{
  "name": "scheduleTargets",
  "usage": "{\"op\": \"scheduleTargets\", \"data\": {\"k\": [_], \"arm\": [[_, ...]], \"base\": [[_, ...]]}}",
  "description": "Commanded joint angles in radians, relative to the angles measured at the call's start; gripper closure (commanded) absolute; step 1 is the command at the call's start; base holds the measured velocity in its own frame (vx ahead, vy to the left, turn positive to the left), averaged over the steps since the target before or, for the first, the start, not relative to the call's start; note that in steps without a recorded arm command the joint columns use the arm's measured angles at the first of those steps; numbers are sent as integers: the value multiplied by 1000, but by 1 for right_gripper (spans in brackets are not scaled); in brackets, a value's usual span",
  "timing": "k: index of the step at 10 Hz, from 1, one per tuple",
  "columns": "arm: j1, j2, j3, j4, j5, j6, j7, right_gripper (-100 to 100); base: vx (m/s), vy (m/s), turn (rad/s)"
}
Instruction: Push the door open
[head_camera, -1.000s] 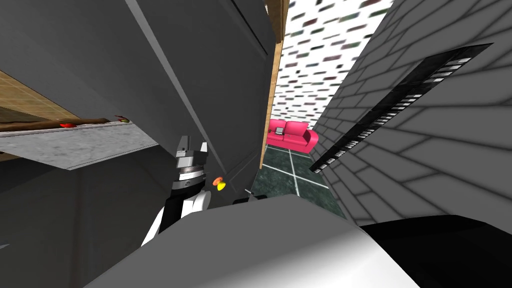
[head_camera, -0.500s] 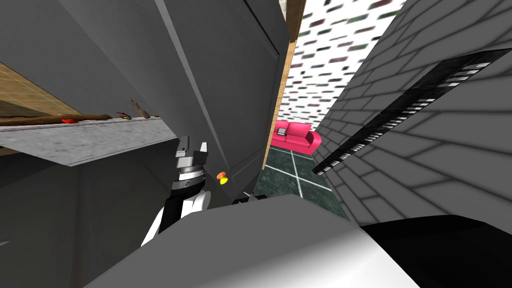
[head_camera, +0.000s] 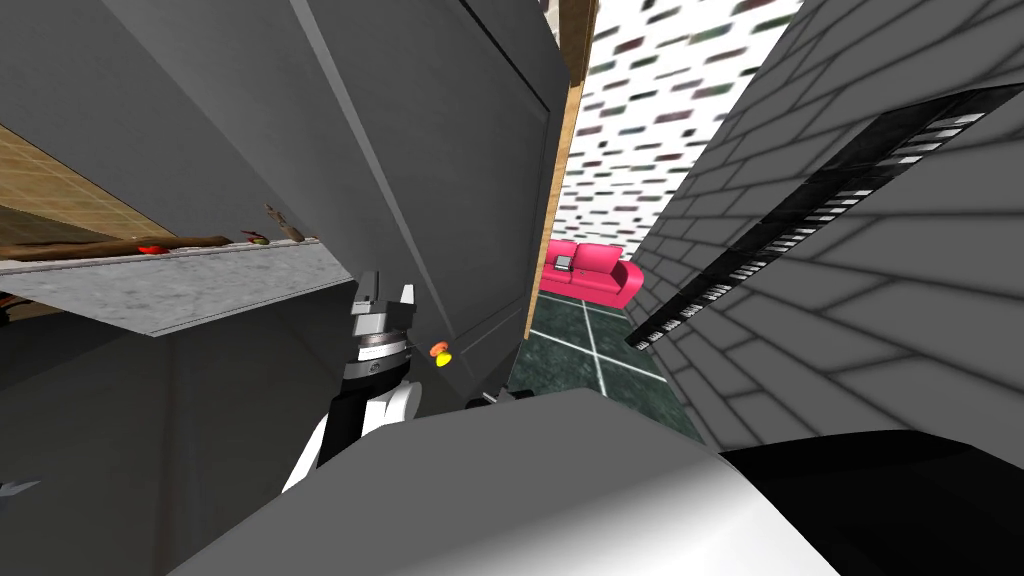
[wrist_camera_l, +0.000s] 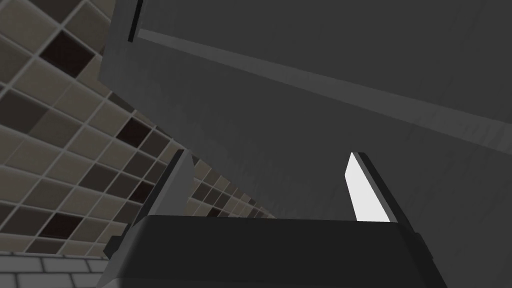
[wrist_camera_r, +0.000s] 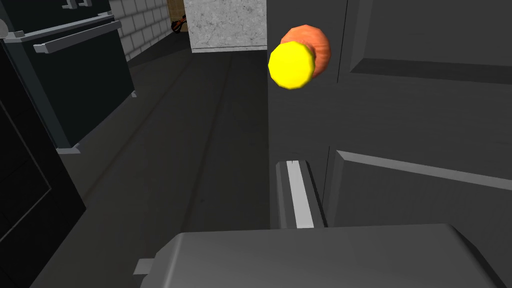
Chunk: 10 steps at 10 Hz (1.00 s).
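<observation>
The dark grey panelled door stands ajar beside a wooden frame, with a gap to its right. Low on it sits a yellow and orange knob. In the right wrist view the knob lies near the door's free edge. My right gripper is shut with nothing held, its fingers together just short of that edge, below the knob. It peeks out small in the head view. My left gripper is raised left of the knob, open and holding nothing, facing a dark grey surface.
A marble counter juts in at the left. A grey brick wall with a black keyed strip closes the right. Through the gap lie green floor tiles and a pink sofa. Dark cabinets stand past the door's edge.
My right gripper has gone from open to shut. The head view has shifted a little with my own move, and the door's edge and knob now sit slightly further right and higher.
</observation>
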Motion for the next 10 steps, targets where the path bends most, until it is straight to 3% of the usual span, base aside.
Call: {"op": "scheduleTargets", "data": {"k": [1,4,10], "arm": [[1,7,-32,5,-15,3,9,-100],[4,22,-98,15,-47,9,27,-100],[9,49,-215,32,-102,19,60,-100]], "base": [[-34,13,219],[-66,18,264],[-57,23,181]]}}
